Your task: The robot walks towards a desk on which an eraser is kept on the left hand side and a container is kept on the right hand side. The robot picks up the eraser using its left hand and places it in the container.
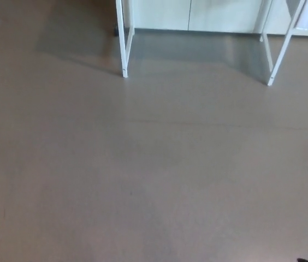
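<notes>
1. The head view looks down on a bare grey-brown floor, which fills nearly the whole frame.
2. At the top edge stand the white legs of the desk: a left leg and a right leg, each slanting down to a foot on the floor. The desk's top is out of frame above them.
3. Behind the legs runs a pale cabinet front or wall base; a soft shadow lies on the floor between and to the left of the legs.
4. Neither the eraser nor the container shows. Going by the task sentence they sit on the desk top, which the camera does not reach.
5. Neither hand shows. A small dark sliver sits at the bottom right corner, too little to identify, so whether the hands are released or clenched cannot be told, nor whether they hold anything.
6. Judged from this, the task is at its opening step, the walk to the desk, with a stretch of floor between robot and desk.
7. Left to do: closing that stretch, reaching with the left hand for the eraser, lifting it, and placing it in the container.
</notes>
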Motion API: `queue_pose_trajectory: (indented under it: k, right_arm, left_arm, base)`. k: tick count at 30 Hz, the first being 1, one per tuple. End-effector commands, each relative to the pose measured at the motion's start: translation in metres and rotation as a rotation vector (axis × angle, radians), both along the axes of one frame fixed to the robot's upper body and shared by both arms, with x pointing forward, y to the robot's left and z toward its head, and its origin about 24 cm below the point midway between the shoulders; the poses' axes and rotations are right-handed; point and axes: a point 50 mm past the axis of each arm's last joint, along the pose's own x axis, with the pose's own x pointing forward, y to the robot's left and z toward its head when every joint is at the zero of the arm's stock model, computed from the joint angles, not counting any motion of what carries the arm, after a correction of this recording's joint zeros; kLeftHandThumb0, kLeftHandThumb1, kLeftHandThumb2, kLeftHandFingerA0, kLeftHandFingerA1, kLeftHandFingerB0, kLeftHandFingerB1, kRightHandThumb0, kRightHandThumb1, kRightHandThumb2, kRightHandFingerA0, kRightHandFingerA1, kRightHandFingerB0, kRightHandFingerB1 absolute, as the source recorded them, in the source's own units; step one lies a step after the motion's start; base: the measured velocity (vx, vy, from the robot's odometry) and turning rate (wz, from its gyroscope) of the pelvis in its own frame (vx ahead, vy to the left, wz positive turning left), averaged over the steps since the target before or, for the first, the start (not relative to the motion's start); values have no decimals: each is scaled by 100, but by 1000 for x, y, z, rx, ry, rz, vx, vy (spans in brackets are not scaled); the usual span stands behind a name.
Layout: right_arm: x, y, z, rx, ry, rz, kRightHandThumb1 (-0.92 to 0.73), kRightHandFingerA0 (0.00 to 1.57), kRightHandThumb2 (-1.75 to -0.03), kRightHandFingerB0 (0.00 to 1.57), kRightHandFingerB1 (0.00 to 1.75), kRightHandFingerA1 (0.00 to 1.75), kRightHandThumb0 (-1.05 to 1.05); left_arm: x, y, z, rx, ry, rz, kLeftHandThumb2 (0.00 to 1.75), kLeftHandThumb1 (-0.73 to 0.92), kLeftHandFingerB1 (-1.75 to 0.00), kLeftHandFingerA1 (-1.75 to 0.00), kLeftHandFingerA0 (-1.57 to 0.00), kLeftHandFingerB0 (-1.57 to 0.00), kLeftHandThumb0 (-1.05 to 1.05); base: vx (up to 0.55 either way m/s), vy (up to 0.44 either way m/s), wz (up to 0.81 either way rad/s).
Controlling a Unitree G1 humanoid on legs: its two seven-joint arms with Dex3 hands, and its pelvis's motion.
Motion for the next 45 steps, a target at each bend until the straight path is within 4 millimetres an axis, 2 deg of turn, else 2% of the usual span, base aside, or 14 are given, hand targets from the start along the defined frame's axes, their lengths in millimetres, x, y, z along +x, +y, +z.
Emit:
queue_pose_trajectory:
  k: [1,4,5,8,17,18,19,20,21,37,38,42,43,45]
  right_arm:
    - [1,-6,3,-7,-14,0,-57,16,-100,1,46,65,-63]
    - [-2,-6,2,-26,7,5,-76,11,-69,0,43,79,-61]
    - [-2,-5,2,-16,0,3,-57,16,-100,1,43,66,-62]
    - [-2,-6,1,-10,-4,3,-75,13,-70,5,41,70,-59]
    - [-2,-6,1,-10,4,13,-57,14,-101,2,47,63,-63]
    - [-1,-6,1,-16,14,14,-76,11,-70,5,42,69,-60]
    - [-1,-6,1,-12,11,12,-57,13,-101,1,48,63,-62]
    - [-1,-6,1,-7,6,7,-75,11,-70,6,43,71,-59]
    - [0,-7,1,-16,7,13,-57,14,-102,1,48,63,-60]
    - [-28,-10,-2,-16,72,20,-57,12,-100,1,47,61,-58]
    - [-26,-10,-2,-14,69,17,-57,13,-100,1,46,61,-57]
    - [-39,-11,-3,-12,89,31,-77,12,-70,5,38,65,-55]
    - [-38,-10,-4,-13,90,30,-77,11,-69,6,39,65,-55]
    - [-35,-10,-4,-11,96,43,-76,9,-73,4,41,68,-57]
  left_arm:
    - [5,-8,3,5,-48,-21,58,58,-31,-41,-31,-23,-28]
    - [3,-12,3,4,-48,-37,57,58,-32,-43,-31,-23,-29]
    - [4,-13,3,16,-53,-50,57,57,-32,-44,-31,-23,-30]
    - [6,-16,3,14,-54,-58,57,57,-32,-43,-31,-23,-31]
    - [14,-27,8,55,-86,-116,58,58,-31,-40,-32,-23,-33]
    - [14,-28,8,50,-86,-118,58,58,-31,-39,-31,-23,-33]
    - [16,-29,7,50,-88,-118,58,58,-31,-39,-31,-24,-33]
    - [16,-30,7,46,-91,-120,58,58,-31,-39,-31,-24,-33]
    - [18,-32,8,48,-95,-127,58,58,-31,-39,-31,-24,-34]
    - [-8,-50,-4,60,-48,-170,58,58,-32,-41,-32,-23,-27]
    - [-9,-48,-5,65,-48,-168,87,39,-49,-57,-25,-12,-22]
    - [-29,-45,-12,70,-9,-143,57,56,-32,-42,-36,-27,-27]
    - [-30,-43,-13,70,-4,-138,88,39,-50,-57,-27,-14,-22]
    - [-31,-41,-14,76,1,-141,57,57,-33,-41,-35,-27,-28]
  base:
    - [154,-289,1]
    - [175,-108,-4]
    - [208,-34,-5]
    - [189,42,-14]
    - [270,246,-7]
    - [194,137,6]
    - [164,110,-1]
    - [175,39,12]
    - [204,-1,5]
    - [231,-111,2]
    - [173,-8,-8]
    - [194,57,-11]
    - [302,128,-1]
    - [333,140,-26]
